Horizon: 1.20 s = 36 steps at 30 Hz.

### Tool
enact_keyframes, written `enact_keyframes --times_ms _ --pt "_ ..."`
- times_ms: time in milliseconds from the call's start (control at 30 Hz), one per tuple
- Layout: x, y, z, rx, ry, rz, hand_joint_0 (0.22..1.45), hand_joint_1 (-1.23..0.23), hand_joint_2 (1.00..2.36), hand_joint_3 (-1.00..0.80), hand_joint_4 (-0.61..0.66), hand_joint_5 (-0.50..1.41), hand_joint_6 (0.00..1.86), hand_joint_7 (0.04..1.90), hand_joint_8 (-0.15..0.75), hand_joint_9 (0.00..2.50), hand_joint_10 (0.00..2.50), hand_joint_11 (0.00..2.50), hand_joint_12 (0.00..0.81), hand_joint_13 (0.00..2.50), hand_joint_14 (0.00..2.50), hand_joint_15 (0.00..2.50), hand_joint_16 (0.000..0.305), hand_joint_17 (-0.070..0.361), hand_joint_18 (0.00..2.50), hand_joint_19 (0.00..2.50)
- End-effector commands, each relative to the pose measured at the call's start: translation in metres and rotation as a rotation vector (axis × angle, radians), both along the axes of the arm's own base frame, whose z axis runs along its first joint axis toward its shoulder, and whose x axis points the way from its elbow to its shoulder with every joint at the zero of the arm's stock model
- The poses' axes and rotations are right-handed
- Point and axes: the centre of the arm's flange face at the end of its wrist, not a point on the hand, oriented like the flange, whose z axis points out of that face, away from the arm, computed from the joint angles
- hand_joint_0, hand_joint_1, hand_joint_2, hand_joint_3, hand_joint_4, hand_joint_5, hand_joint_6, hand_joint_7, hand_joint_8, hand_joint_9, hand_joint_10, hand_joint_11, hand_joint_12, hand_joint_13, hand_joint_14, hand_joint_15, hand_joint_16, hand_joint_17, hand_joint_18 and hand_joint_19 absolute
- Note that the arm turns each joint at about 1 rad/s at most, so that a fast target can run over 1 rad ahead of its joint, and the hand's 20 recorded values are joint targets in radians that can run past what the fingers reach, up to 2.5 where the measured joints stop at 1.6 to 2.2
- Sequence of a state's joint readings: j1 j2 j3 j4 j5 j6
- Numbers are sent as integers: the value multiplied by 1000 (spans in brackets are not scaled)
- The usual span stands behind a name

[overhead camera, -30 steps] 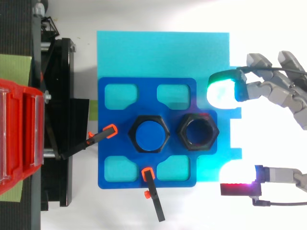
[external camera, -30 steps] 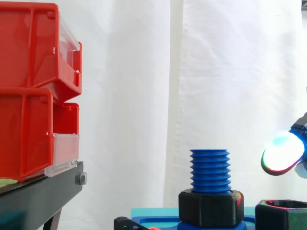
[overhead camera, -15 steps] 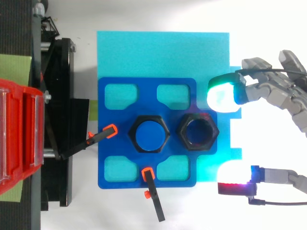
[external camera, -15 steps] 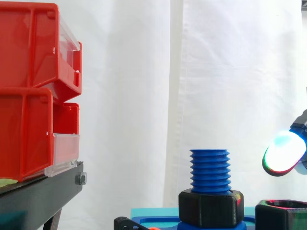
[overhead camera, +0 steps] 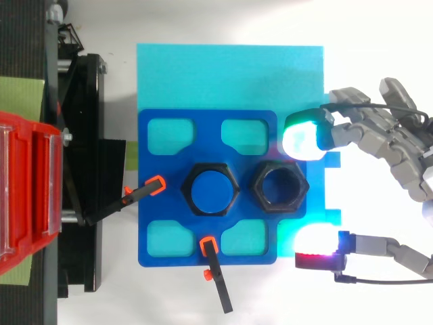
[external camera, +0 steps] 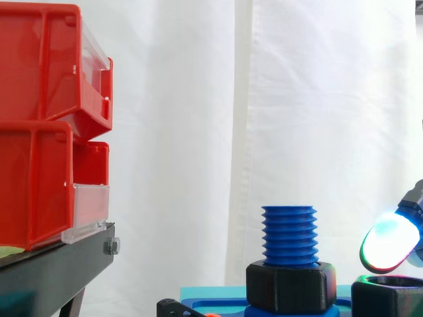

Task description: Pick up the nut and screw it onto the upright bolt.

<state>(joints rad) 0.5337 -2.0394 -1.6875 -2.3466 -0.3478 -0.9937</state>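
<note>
1. Robot hand [overhead camera: 389, 135] is reaching in from the right edge of the top view, fingers spread apart and gripping nothing.
2. One glowing fingertip [overhead camera: 302, 139] is hovering by one corner of the loose black nut [overhead camera: 279, 186]. A second pad [overhead camera: 314, 240] is sitting off the opposite side, so the two are straddling it.
3. In the side view, a lit pad [external camera: 390, 241] is hanging just above the nut's rim; I cannot tell whether they are touching.
4. Nut is lying flat near the right edge of the blue plate [overhead camera: 152, 223], with a narrow gap to the black base nut [external camera: 289, 287] ringing the upright blue bolt [external camera: 289, 234].
5. Bolt's threaded top is standing free, with open room above it against the white curtain [external camera: 317, 99].
6. Plate is resting on a cyan mat [overhead camera: 230, 74] on the desk [overhead camera: 230, 20]. Orange-tipped clamps [overhead camera: 155, 183] are gripping the plate's edges on the sides away from the robot hand.
7. Red bins [external camera: 39, 132] are sitting on the black stand [external camera: 53, 271], well apart to the left.
</note>
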Motion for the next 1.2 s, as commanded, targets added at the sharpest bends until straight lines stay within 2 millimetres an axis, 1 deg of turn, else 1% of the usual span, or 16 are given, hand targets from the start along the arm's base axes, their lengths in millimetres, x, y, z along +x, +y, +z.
enact_keyframes --times_ms 0,367,400,433,500,1167 --pt "1 -2 0 0 -2 -3 449 -984 1000 -500 250 -262 502 738 300 233 0 0 373 101 0 0 47 106 0 0" --pt "3 -1 1 -5 -10 -6 425 -966 1000 -500 260 -261 502 746 310 229 0 0 384 98 0 0 49 110 0 0" --pt "6 0 -9 -11 -4 -8 424 -967 1000 -500 261 -261 502 751 311 226 0 0 385 97 0 0 49 111 0 0" --pt "7 0 -11 -5 -13 -8 421 -963 1000 -500 263 -261 502 752 313 222 0 0 386 95 0 0 49 111 0 0" --pt "10 2 -23 -3 -15 -6 417 -954 1000 -500 264 -261 502 754 315 223 0 0 389 95 0 0 50 112 0 0" --pt "12 2 -22 8 -35 -8 401 -931 1000 -500 289 -257 502 811 327 212 0 0 405 92 0 0 53 119 0 0"
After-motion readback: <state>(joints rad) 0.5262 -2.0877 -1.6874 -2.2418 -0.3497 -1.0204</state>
